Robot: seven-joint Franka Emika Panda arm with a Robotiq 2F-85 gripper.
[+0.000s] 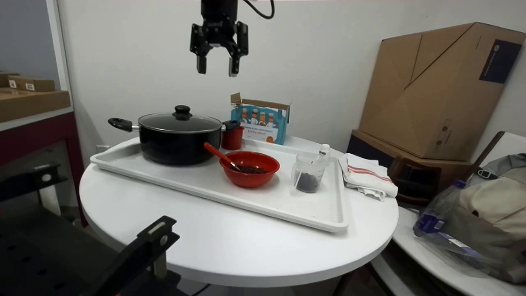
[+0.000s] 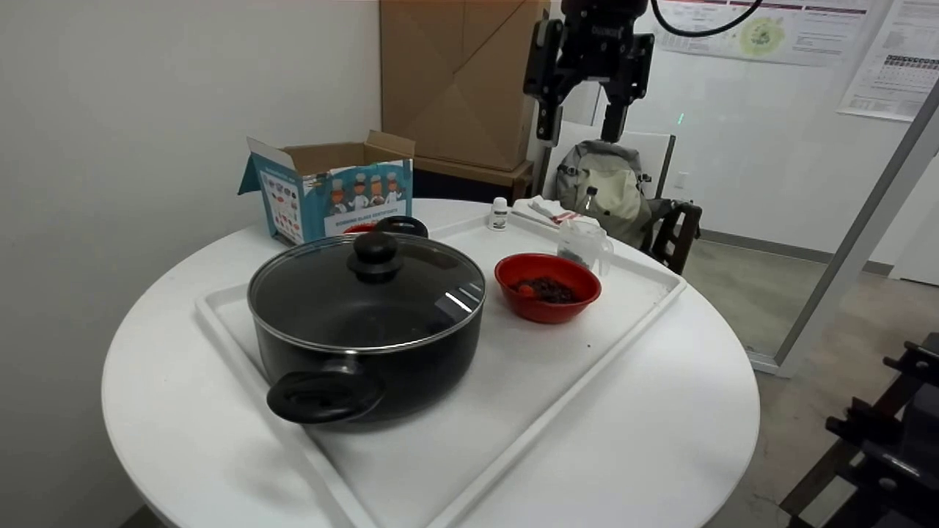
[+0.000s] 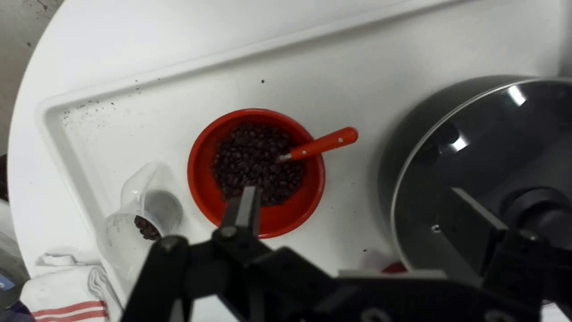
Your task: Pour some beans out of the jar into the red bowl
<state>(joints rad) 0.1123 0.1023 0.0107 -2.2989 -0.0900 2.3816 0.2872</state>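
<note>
The jar (image 1: 306,166) is a clear, jug-like plastic container with a handle and dark beans low inside. It stands upright on the tray beside the red bowl, also in an exterior view (image 2: 579,243) and at lower left in the wrist view (image 3: 164,210). The red bowl (image 1: 251,177) holds dark beans and a red-handled utensil (image 3: 324,144) leaning on its rim. The bowl also shows in an exterior view (image 2: 546,312) and the wrist view (image 3: 290,220). My gripper (image 1: 217,70) is open and empty, high above the tray, also in an exterior view (image 2: 579,132) and the wrist view (image 3: 355,194).
A black lidded pot (image 1: 181,144) stands beside the bowl on the white tray (image 1: 197,185). A red cup (image 1: 232,139) and a teal box (image 2: 359,202) are behind it. A small white bottle (image 2: 499,216) stands near the jar. A striped towel (image 1: 365,174) lies at the tray's edge.
</note>
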